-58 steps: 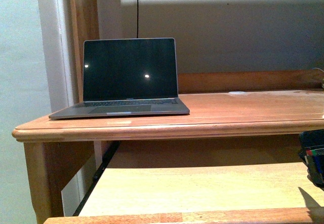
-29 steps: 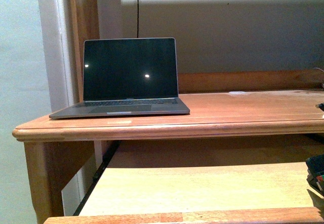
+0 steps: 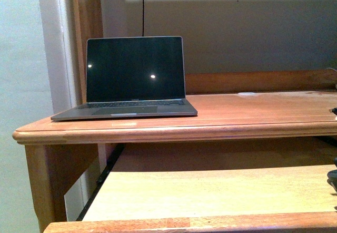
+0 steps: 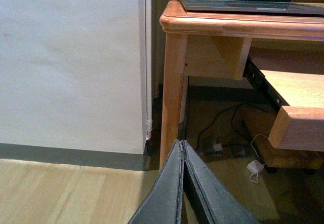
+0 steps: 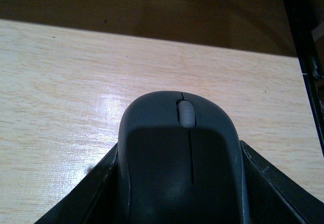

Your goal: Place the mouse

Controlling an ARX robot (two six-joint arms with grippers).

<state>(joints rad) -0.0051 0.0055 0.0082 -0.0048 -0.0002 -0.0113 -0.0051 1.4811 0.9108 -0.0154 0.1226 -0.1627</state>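
The mouse (image 5: 167,133) is dark grey, matte and domed, with a pale scroll wheel. In the right wrist view it fills the lower middle, and my right gripper (image 5: 179,188) is shut on it, one black finger against each side. It hangs close over the light wood pull-out shelf (image 5: 61,97). In the front view only a dark sliver of that gripper (image 3: 333,179) shows at the right edge, above the shelf (image 3: 210,191). My left gripper (image 4: 181,147) is shut with nothing in it, low beside the desk leg (image 4: 172,92).
An open laptop (image 3: 134,77) with a dark screen stands on the left of the wooden desk top (image 3: 253,112). A black slide rail (image 5: 304,57) runs along the shelf's side. Cables and a white adapter (image 4: 254,167) lie on the floor under the desk.
In the front view the right gripper has slid down and rightward, almost out of the picture. The laptop and desk stand where they were.
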